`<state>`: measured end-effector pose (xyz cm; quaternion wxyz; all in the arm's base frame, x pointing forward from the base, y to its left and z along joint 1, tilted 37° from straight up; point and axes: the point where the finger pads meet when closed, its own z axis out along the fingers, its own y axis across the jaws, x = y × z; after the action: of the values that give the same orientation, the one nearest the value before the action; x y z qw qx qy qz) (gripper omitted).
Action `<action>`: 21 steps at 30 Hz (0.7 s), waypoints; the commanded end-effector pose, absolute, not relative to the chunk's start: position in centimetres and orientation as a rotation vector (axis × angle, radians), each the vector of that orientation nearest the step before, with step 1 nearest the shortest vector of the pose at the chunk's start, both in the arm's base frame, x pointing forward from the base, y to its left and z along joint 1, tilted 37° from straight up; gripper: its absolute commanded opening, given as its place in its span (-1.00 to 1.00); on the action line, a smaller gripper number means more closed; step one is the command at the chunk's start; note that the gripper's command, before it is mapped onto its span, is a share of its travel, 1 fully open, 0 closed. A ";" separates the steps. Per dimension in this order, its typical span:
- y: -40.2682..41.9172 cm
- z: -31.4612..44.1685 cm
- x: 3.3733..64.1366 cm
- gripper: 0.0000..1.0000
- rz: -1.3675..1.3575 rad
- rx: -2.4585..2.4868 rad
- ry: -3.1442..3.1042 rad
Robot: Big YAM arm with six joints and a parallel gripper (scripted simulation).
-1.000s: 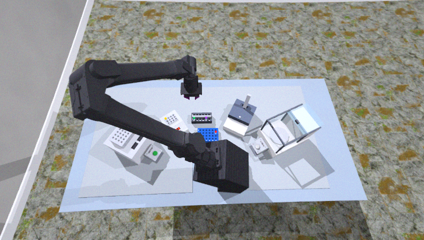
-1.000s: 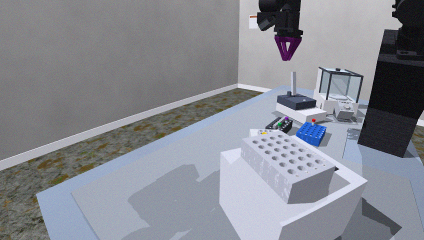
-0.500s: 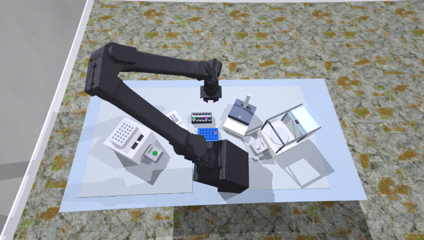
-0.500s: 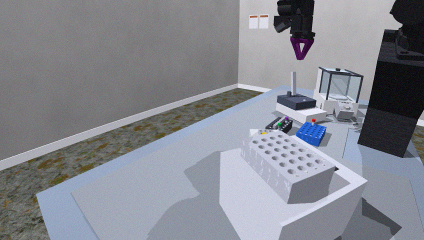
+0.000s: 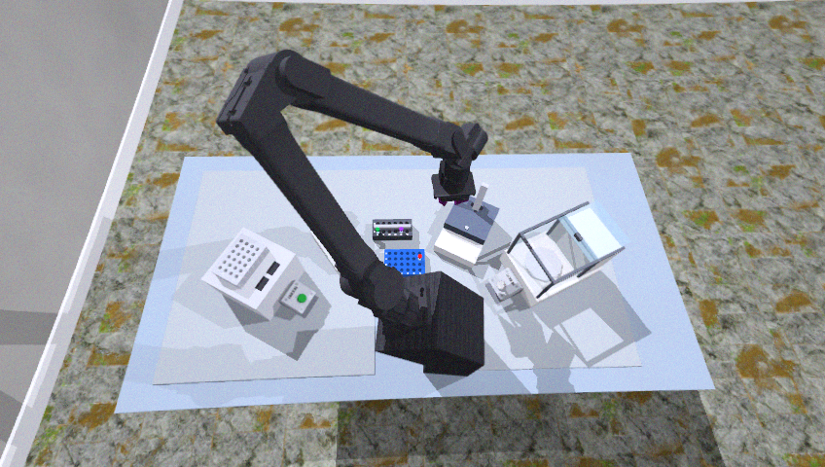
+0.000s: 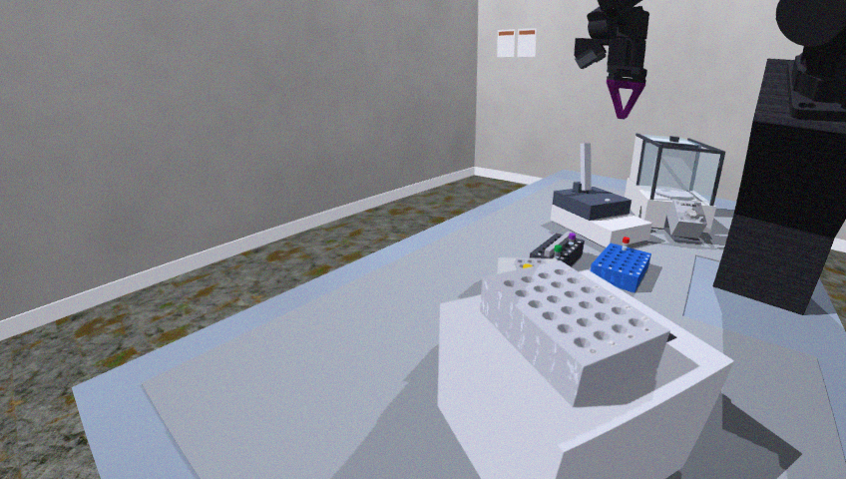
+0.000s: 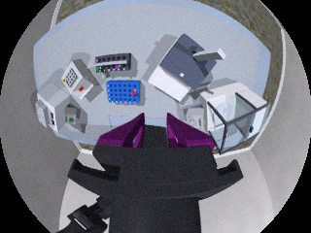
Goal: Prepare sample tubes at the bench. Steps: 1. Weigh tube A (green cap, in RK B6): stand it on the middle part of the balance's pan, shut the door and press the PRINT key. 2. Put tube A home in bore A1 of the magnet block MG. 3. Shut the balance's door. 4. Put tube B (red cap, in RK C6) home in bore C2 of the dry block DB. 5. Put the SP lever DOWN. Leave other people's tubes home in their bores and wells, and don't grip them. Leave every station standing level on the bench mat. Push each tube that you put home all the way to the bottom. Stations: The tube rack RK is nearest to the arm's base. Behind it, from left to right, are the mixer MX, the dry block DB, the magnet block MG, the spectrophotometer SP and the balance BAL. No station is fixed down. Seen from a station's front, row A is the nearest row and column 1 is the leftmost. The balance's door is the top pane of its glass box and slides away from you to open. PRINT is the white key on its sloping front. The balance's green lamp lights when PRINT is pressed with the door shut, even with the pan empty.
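My gripper (image 5: 452,202) (image 6: 622,117) (image 7: 155,116) is slightly open and empty, high above the bench near the spectrophotometer. Green-capped tube A (image 5: 376,230) (image 6: 557,247) (image 7: 97,69) stands in the front-left bore of the magnet block (image 5: 391,237). Red-capped tube B (image 5: 419,255) (image 6: 626,239) (image 7: 134,92) stands in the rightmost column of the blue rack (image 6: 614,276). The balance (image 5: 535,293) has its glass door (image 5: 595,231) slid back, leaving the pan (image 5: 539,255) uncovered and empty. No lit green lamp is discernible. The SP lever (image 5: 480,197) (image 6: 585,166) (image 7: 209,55) stands up. The dry block (image 7: 83,93) is mostly hidden in the top view.
A purple-capped tube (image 5: 400,230) (image 6: 572,236) (image 7: 117,67) stands in the magnet block. A yellow cap (image 6: 527,266) (image 7: 63,81) shows at the dry block. The mixer (image 5: 232,289) is at far left beside its green-button box (image 5: 302,298). The lever rises beneath the gripper's area.
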<state>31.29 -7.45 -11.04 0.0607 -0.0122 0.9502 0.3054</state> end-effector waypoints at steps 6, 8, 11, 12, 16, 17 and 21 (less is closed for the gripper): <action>-13.1 -14.8 30.7 -0.40 0.911 -0.202 2.831; -13.8 -15.3 30.5 -0.40 0.907 -0.228 2.825; -15.8 -16.8 29.9 -0.40 0.903 -0.254 2.819; -16.4 -17.3 29.7 -0.40 0.902 -0.254 2.819; -19.1 -19.4 28.9 -0.40 0.897 -0.280 2.813; -19.7 -19.9 28.7 -0.40 0.893 -0.306 2.806; -22.4 -21.9 27.9 -0.40 0.888 -0.332 2.800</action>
<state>27.88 -19.95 -20.69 0.0785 -0.0768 0.9483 0.2977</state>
